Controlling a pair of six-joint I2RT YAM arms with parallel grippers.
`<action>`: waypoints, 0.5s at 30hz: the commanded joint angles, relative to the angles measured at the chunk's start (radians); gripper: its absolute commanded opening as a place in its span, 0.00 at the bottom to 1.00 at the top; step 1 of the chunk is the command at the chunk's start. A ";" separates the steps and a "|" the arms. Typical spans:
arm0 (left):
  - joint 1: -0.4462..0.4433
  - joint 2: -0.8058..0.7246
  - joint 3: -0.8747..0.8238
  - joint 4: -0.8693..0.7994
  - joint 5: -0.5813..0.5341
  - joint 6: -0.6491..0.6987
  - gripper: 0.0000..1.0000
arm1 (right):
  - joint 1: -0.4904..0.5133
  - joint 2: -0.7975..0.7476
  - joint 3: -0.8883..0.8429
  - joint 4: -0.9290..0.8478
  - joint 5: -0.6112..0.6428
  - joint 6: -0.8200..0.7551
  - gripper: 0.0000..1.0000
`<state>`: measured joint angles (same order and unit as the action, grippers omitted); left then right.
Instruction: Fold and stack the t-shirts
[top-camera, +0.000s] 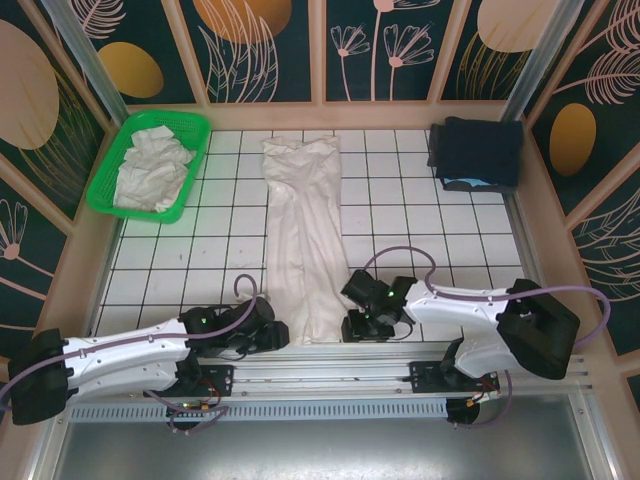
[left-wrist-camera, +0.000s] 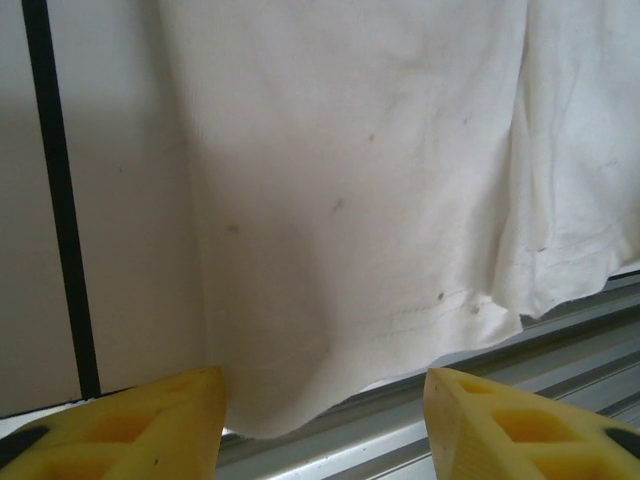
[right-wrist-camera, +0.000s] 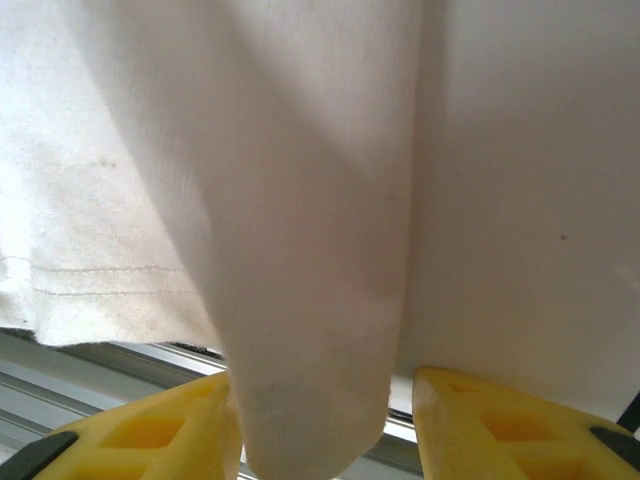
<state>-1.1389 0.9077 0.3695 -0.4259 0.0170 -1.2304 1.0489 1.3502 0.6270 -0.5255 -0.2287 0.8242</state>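
A white shirt (top-camera: 300, 240), folded into a long narrow strip, is lying down the middle of the tiled tabletop (top-camera: 200, 250), its hem reaching the metal rail (top-camera: 330, 365) at the near edge. More shirts (top-camera: 150, 165) are sitting crumpled in the green basket (top-camera: 150, 116) at the far left corner. A dark folded cloth (top-camera: 477, 152) is resting at the far right.

The left gripper (top-camera: 272, 335) is sitting low at the hem's left corner. Its yellow fingers (left-wrist-camera: 150, 425) are standing apart, with the corner hanging between them, not pinched. The right gripper (top-camera: 352, 325) is sitting at the hem's right corner. Its fingers (right-wrist-camera: 500, 425) are likewise spread on either side of a fold of cloth, with a thin gap showing on one side, so nothing is clamped.
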 joint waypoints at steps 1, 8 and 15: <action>-0.007 -0.010 0.014 -0.048 -0.004 -0.026 0.57 | 0.002 0.032 0.052 -0.003 0.023 -0.022 0.47; -0.007 -0.001 0.019 -0.100 -0.024 -0.019 0.62 | -0.015 0.061 0.119 -0.036 0.046 -0.065 0.47; -0.005 0.044 0.004 0.029 -0.005 -0.006 0.50 | -0.016 0.075 0.107 -0.039 0.047 -0.067 0.47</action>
<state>-1.1400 0.9386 0.3702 -0.4515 0.0143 -1.2385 1.0359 1.4185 0.7311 -0.5335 -0.2035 0.7681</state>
